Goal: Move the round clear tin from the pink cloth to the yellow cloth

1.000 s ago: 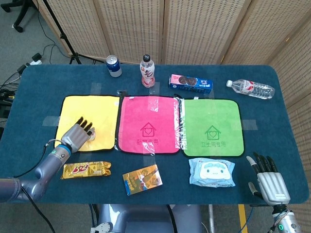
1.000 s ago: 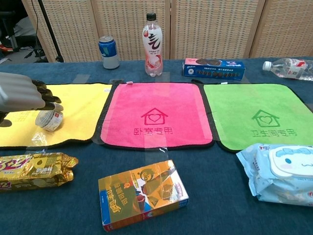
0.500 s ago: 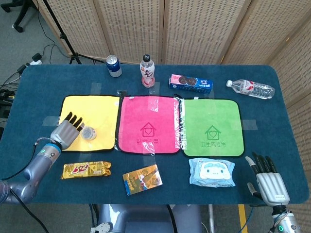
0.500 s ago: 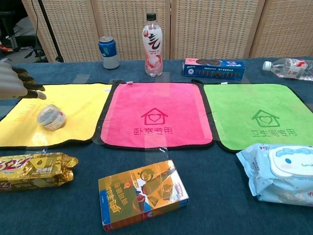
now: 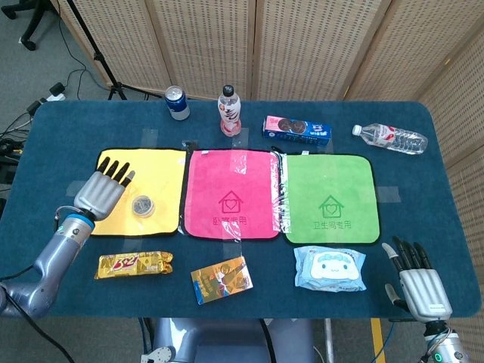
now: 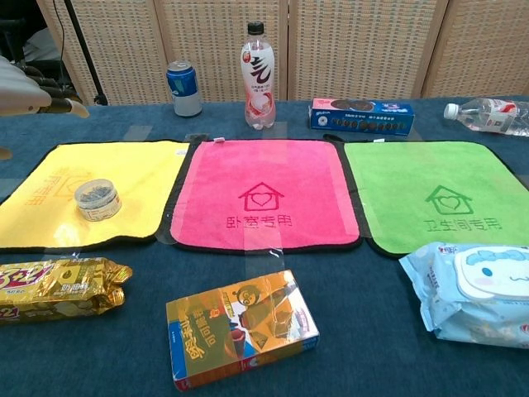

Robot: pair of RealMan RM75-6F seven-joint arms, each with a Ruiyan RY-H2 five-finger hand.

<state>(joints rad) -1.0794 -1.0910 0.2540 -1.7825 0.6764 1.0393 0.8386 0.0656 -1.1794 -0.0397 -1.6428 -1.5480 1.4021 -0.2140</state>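
The round clear tin (image 5: pixel 142 205) (image 6: pixel 97 200) stands upright on the yellow cloth (image 5: pixel 160 175) (image 6: pixel 140 174), near its front edge. My left hand (image 5: pixel 103 190) (image 6: pixel 33 93) hovers above the cloth's left part, fingers spread, holding nothing, a short way left of the tin. The pink cloth (image 5: pixel 231 193) (image 6: pixel 264 192) in the middle has nothing on it. My right hand (image 5: pixel 418 281) hovers open at the table's front right corner, away from everything; the chest view does not show it.
A green cloth (image 5: pixel 330 197) lies right of the pink one. A gold snack pack (image 5: pixel 133 264), a yellow box (image 5: pixel 221 278) and a wipes pack (image 5: pixel 330 268) lie along the front. A can (image 5: pixel 177 102), a pink bottle (image 5: pixel 230 110), a cookie box (image 5: pixel 296 130) and a water bottle (image 5: pixel 389 138) line the back.
My left hand let go of the tin and lifted up and back to the left. The tin, tilted under the fingers before, now stands upright on the yellow cloth.
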